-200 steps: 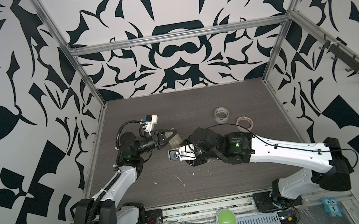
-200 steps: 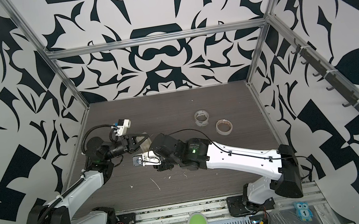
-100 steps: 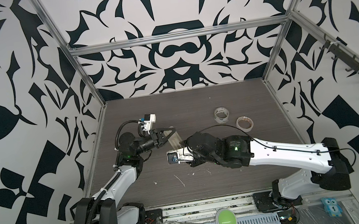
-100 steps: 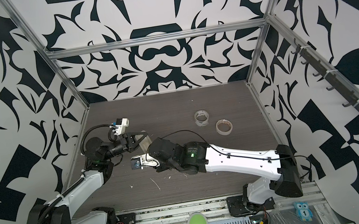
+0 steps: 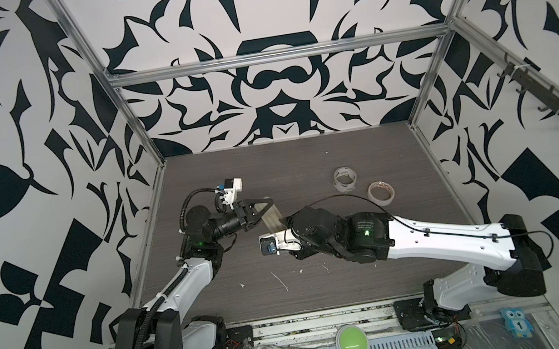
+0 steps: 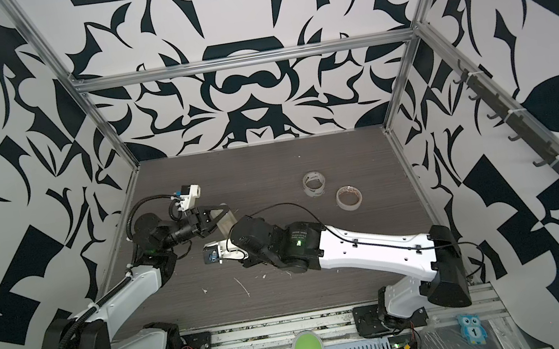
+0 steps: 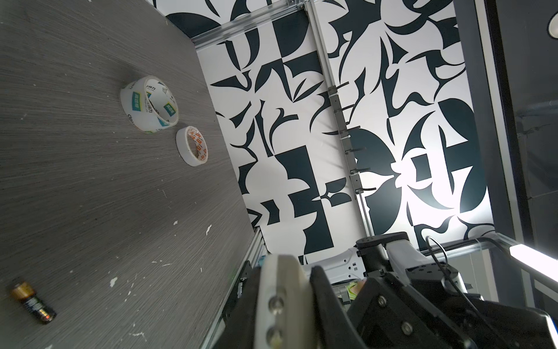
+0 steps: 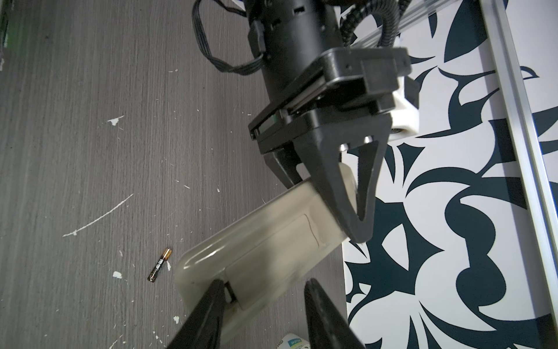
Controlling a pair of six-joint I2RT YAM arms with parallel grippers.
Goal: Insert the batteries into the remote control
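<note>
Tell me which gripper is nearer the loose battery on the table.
Right. The right gripper stands open around the remote control's end beside the battery; the left gripper clamps the opposite end, farther away.

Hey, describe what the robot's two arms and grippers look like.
The left arm and right arm have white shells, black joints and bases, a green light each, and loose black cables. The left gripper and right gripper have black tapering fingers. Each wrist carries a white camera mount.
</note>
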